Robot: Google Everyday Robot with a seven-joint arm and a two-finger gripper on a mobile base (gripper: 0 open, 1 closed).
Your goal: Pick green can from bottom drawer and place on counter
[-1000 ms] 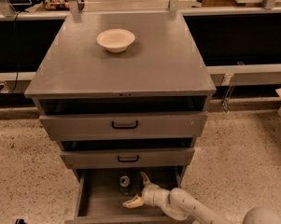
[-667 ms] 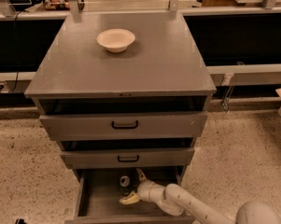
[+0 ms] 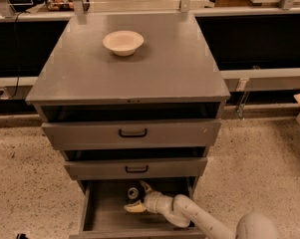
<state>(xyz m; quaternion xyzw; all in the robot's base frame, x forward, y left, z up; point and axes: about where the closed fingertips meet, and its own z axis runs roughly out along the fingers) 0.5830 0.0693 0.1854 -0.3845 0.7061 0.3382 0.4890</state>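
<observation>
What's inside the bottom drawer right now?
The green can stands in the bottom drawer, toward the back of its visible floor, with the hand open around it. The drawer's rear is covered by the middle drawer, so anything there is hidden.

The gripper [image 3: 139, 197] sits inside the bottom drawer [image 3: 103, 214], fingers spread with the green can [image 3: 133, 192] between them. From the can, the middle drawer [image 3: 136, 169] overhangs at 12 o'clock, and open drawer floor lies toward 9. On the counter [image 3: 139, 78], a bowl [image 3: 123, 42] stands toward 12.
</observation>
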